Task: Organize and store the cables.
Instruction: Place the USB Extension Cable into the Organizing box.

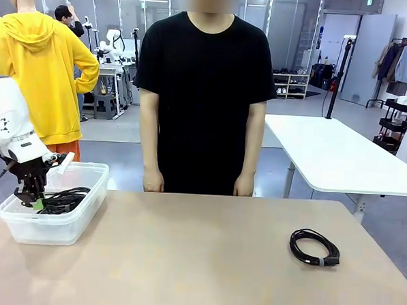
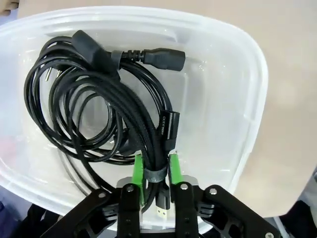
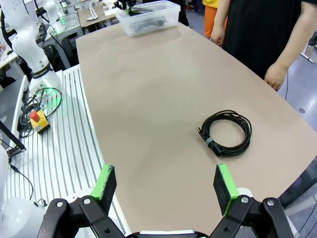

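Observation:
A clear plastic bin (image 1: pixel 89 187) stands at the table's left end with black cables (image 1: pixel 64 200) lying inside. My left gripper (image 1: pixel 34 199) reaches down into it. In the left wrist view its green pads (image 2: pixel 139 171) sit tight on both sides of a coiled cable (image 2: pixel 154 144) at its grey tie, above a larger coil with plugs (image 2: pixel 89 99) on the bin's floor (image 2: pixel 223 114). Another coiled cable (image 1: pixel 314 247) lies on the table at the right, also in the right wrist view as a coil (image 3: pixel 225 133). My right gripper (image 3: pixel 166 184) hovers open, high above the table's near edge.
A person in a black shirt stands at the far edge, hands (image 1: pixel 153 180) hanging just behind the tabletop. The bin (image 3: pixel 148 17) is far across the table in the right wrist view. A white table (image 1: pixel 340 156) stands behind on the right.

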### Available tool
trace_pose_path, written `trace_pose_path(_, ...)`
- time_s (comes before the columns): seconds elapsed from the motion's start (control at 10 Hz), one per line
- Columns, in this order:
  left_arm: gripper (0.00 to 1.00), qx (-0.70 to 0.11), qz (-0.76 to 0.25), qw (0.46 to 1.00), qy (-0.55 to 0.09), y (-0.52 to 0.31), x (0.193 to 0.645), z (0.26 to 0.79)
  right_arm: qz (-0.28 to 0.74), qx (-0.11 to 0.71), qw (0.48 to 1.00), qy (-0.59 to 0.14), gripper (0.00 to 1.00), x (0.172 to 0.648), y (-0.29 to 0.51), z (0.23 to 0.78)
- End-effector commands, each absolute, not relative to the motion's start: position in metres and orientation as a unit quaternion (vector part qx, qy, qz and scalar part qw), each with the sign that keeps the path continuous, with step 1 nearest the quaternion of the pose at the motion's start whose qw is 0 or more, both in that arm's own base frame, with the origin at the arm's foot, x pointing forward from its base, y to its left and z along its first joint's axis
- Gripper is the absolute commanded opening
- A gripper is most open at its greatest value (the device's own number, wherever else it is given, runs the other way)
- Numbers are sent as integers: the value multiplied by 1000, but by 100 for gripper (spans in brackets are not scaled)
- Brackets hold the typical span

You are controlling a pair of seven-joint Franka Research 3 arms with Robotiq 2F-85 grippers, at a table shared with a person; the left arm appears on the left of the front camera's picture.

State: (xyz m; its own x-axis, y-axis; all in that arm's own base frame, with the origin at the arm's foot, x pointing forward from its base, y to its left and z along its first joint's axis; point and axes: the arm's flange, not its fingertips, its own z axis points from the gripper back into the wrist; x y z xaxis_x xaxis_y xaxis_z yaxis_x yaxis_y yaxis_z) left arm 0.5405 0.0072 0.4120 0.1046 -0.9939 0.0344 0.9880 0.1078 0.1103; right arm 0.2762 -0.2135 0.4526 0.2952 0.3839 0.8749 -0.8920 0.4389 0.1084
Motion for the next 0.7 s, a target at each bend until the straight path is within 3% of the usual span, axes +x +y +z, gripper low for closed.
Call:
trace_pose_path(0.0,87,16,-664,746,-56,6,538,419,432,309,739,-415,100,276,-213,454)
trace_pose_path(0.1,90,16,-663,746,-57,4,536,420,432,309,739,-415,100,276,-213,454)
trace_pose_path(0.2,100,17,-660,749,-60,3,535,421,432,309,739,-415,100,276,-213,454)
trace_pose_path(0.4,100,11,-652,755,-61,0,532,421,432,309,739,-415,100,276,-213,454)
trace_pose_path(0.5,94,12,-642,763,-68,-1,530,423,432,309,739,-415,100,276,-213,454)
trace_pose_path(0.6,100,16,-629,774,-77,-1,527,427,432,309,739,-415,100,276,-213,454)
